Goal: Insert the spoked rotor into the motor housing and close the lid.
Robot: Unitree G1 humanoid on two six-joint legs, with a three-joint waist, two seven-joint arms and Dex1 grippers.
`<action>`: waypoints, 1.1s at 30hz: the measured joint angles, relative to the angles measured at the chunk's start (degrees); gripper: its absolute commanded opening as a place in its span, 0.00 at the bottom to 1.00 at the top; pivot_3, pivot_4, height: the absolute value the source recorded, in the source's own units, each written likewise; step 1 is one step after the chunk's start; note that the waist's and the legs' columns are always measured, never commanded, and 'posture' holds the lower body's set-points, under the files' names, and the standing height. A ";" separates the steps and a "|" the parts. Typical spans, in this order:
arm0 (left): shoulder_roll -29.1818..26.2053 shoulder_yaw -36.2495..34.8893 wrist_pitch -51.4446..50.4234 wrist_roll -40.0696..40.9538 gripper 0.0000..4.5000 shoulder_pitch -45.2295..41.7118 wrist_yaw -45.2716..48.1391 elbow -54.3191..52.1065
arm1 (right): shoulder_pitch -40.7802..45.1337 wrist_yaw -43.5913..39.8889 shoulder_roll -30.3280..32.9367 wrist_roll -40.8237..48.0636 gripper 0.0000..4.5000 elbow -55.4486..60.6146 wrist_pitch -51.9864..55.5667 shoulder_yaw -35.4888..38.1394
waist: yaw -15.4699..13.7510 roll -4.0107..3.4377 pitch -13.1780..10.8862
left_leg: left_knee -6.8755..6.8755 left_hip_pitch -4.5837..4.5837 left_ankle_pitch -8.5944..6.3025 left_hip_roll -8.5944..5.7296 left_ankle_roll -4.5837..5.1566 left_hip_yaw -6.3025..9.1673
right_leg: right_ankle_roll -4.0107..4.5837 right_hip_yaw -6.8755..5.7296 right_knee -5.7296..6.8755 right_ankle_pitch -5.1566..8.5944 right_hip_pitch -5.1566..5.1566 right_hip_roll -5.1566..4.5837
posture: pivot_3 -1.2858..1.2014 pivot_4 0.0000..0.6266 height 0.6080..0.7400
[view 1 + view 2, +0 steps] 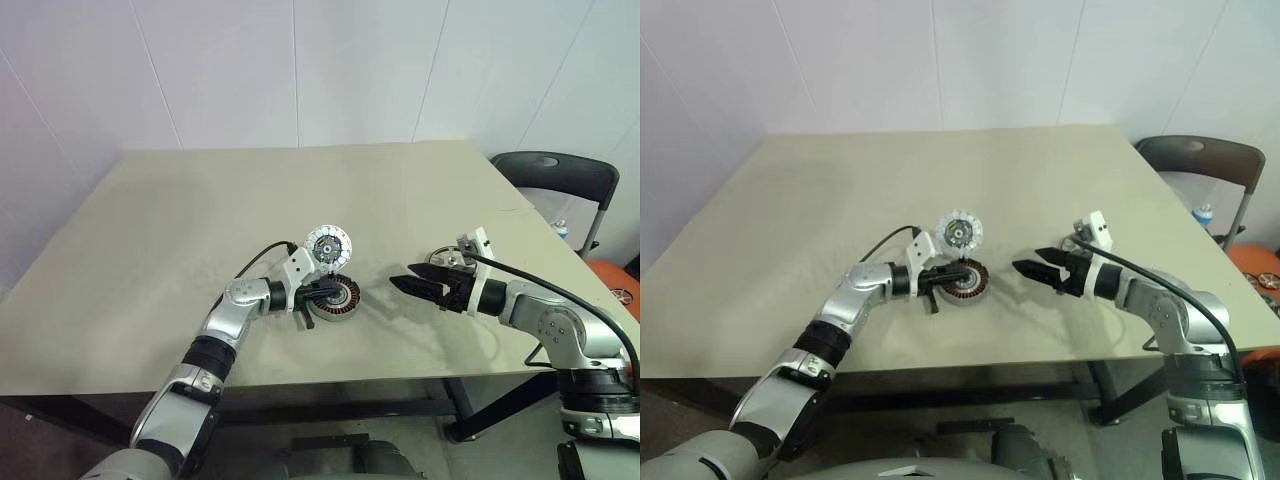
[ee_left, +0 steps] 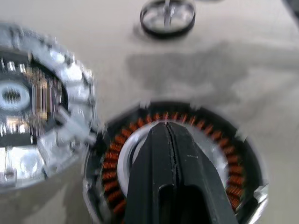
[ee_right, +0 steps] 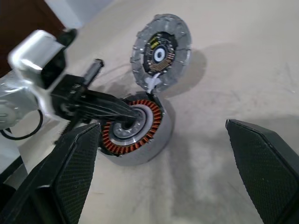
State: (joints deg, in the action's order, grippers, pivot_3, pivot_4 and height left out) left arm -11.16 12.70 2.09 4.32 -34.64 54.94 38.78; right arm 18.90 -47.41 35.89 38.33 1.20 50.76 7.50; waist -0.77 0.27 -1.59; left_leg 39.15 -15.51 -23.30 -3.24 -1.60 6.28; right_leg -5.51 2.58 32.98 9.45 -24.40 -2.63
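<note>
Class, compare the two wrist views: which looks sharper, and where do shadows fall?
Left wrist view: blurred, the lid smeared. Right wrist view: sharper, the motor housing windings crisp; soft shadows on the table beside lid and housing.

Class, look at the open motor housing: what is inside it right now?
Inside the motor housing is a coppery ring of windings around a silver hub. The shut left gripper rests at the hub, covering part of it. The lid stands open.
</note>
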 measured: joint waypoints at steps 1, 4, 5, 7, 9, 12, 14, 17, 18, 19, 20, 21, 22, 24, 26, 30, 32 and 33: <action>-0.05 -0.03 0.30 -0.07 0.00 -0.17 0.02 0.44 | -0.01 0.01 0.00 0.00 1.00 0.08 -0.01 0.00 | 0.00 0.00 0.00 | 0.00 0.00 0.00 0.00 0.00 0.01 | 0.00 0.00 0.00 0.00 0.00 0.00 | 0.52 0.00 1.00; -0.20 -0.09 1.56 -0.24 0.00 -0.91 0.13 1.86 | -0.04 0.05 0.00 0.00 1.00 0.35 -0.07 0.00 | 0.00 0.00 0.00 | 0.00 0.01 0.00 0.00 0.00 0.06 | 0.00 0.00 -0.01 0.00 -0.03 0.00 | 0.52 0.00 1.00; -0.38 -0.10 1.92 -0.33 0.00 -1.08 0.18 2.13 | -0.06 0.07 0.00 0.00 1.00 0.51 -0.08 0.00 | -0.01 0.00 0.00 | 0.00 0.01 0.00 0.00 0.00 0.07 | 0.00 0.00 -0.01 0.00 -0.05 0.00 | 0.52 0.00 1.00; -0.72 -0.17 2.16 -0.35 0.00 -1.21 0.23 2.45 | -0.07 0.09 0.00 0.00 1.00 0.80 -0.16 -0.01 | 0.01 0.00 0.00 | 0.00 0.01 0.00 0.00 0.01 0.08 | 0.00 0.00 -0.01 0.00 -0.06 0.00 | 0.52 0.00 1.00; -0.74 -0.22 2.31 -0.34 0.00 -1.34 0.31 2.76 | -0.07 0.10 0.00 -0.01 1.00 0.81 -0.39 -0.03 | 0.00 0.00 0.00 | 0.00 0.01 0.00 0.00 0.01 0.08 | 0.00 0.00 -0.01 0.00 -0.06 -0.01 | 0.52 0.00 1.00; -0.41 -0.91 2.16 0.52 0.00 -1.33 1.21 2.60 | -0.07 0.09 0.00 -0.02 1.00 0.80 -0.69 -0.17 | 0.00 0.00 0.00 | 0.00 0.01 0.00 0.00 0.01 0.08 | 0.00 0.00 -0.01 0.00 -0.06 -0.01 | 0.52 0.00 1.00; 0.29 -1.85 1.70 1.78 0.00 -1.30 1.91 1.64 | -0.07 0.07 0.00 -0.09 1.00 0.80 -0.92 -0.31 | -0.01 0.01 -0.01 | 0.00 0.01 -0.01 0.01 0.01 0.09 | 0.00 0.00 -0.01 0.00 -0.08 -0.02 | 0.52 0.00 1.00; 1.20 -2.29 0.97 3.09 0.00 -1.31 3.42 -0.37 | -0.07 0.02 -0.09 -0.57 1.00 0.79 -1.15 -0.48 | -0.02 0.01 -0.01 | 0.00 0.00 -0.02 0.00 0.03 0.09 | 0.00 -0.01 -0.03 0.00 -0.08 -0.02 | 0.52 0.00 1.00; 1.47 -2.29 0.89 3.16 0.00 -1.31 3.59 -0.46 | -0.07 0.02 -0.18 -0.72 1.00 0.79 -1.16 -0.54 | -0.02 0.01 -0.01 | 0.00 0.00 -0.02 0.00 0.03 0.09 | 0.00 0.00 -0.03 0.00 -0.08 -0.02 | 0.52 0.00 1.00; 1.73 -2.26 0.77 3.15 0.00 -1.31 3.63 -0.46 | -0.07 0.02 -0.32 -0.97 1.00 0.79 -1.18 -0.61 | -0.01 0.01 -0.01 | 0.00 0.00 -0.02 0.00 0.03 0.08 | -0.01 -0.01 -0.03 0.00 -0.08 -0.02 | 0.52 0.00 1.00; 1.83 -2.14 0.70 3.05 0.00 -1.31 3.66 -0.45 | -0.08 0.01 -0.57 -1.10 1.00 0.79 -1.18 -0.68 | 0.00 0.01 -0.01 | 0.00 0.00 -0.02 0.00 0.03 0.09 | 0.00 0.00 -0.03 0.00 -0.08 -0.01 | 0.52 0.00 1.00; 1.83 -1.99 0.69 2.76 0.00 -1.34 3.67 -0.42 | -0.12 -0.02 -0.67 -1.14 1.00 0.79 -1.18 -0.76 | 0.04 0.01 -0.01 | 0.00 0.00 -0.02 0.00 0.03 0.08 | 0.00 0.00 -0.02 0.00 -0.08 -0.01 | 0.52 0.00 1.00; 1.79 -1.69 0.69 2.30 0.00 -1.39 3.68 -0.31 | -0.16 -0.03 -0.67 -1.21 1.00 0.79 -1.19 -0.80 | 0.04 0.01 -0.01 | 0.00 0.00 -0.02 0.00 0.03 0.07 | 0.00 0.00 -0.02 0.00 -0.08 -0.01 | 0.52 0.00 1.00; 1.43 -0.73 0.70 1.14 0.00 -1.51 3.67 0.39 | -0.17 -0.05 -0.69 -1.39 1.00 0.80 -1.20 -0.83 | 0.01 0.01 -0.01 | 0.00 0.01 -0.02 0.00 0.03 0.08 | 0.00 0.00 -0.01 0.00 -0.08 0.00 | 0.52 0.00 1.00; 0.96 -0.04 0.66 -0.05 0.00 -1.51 3.65 1.29 | -0.29 -0.06 -0.70 -1.58 1.00 0.80 -1.23 -0.83 | 0.02 0.01 -0.01 | 0.00 0.01 -0.02 0.00 0.03 0.08 | 0.00 0.00 -0.01 0.00 -0.08 0.00 | 0.52 0.00 1.00; 0.13 0.03 0.37 -0.63 0.00 -1.54 3.86 1.78 | -0.44 -0.06 -0.72 -1.85 1.00 0.80 -1.34 -0.83 | 0.00 0.01 -0.01 | 0.00 0.01 -0.02 0.00 0.03 0.08 | 0.00 0.00 -0.02 0.00 -0.08 -0.01 | 0.52 0.00 1.00; -0.04 0.09 -0.17 -1.14 0.00 -1.79 4.10 1.78 | -0.44 -0.06 -0.79 -2.09 1.00 0.80 -1.62 -0.83 | 0.01 0.01 -0.01 | 0.00 0.01 -0.02 0.00 0.04 0.08 | 0.00 0.00 -0.02 0.00 -0.07 -0.01 | 0.52 0.00 1.00; -0.12 0.12 -0.19 -1.41 0.00 -1.86 4.04 1.78 | -0.44 -0.06 -0.91 -2.13 1.00 0.80 -1.72 -0.83 | 0.01 0.01 -0.01 | 0.00 0.01 -0.02 0.00 0.04 0.08 | 0.00 0.00 -0.01 0.00 -0.07 -0.01 | 0.52 0.00 1.00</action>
State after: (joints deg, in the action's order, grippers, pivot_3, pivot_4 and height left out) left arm -11.28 12.82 1.89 2.90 -36.50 58.98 40.56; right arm 18.46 -47.47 34.98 36.20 2.00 49.04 6.67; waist -0.76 0.28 -1.59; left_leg 39.15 -15.50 -23.32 -3.24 -1.56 6.36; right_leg -5.51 2.58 32.97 9.45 -24.47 -2.64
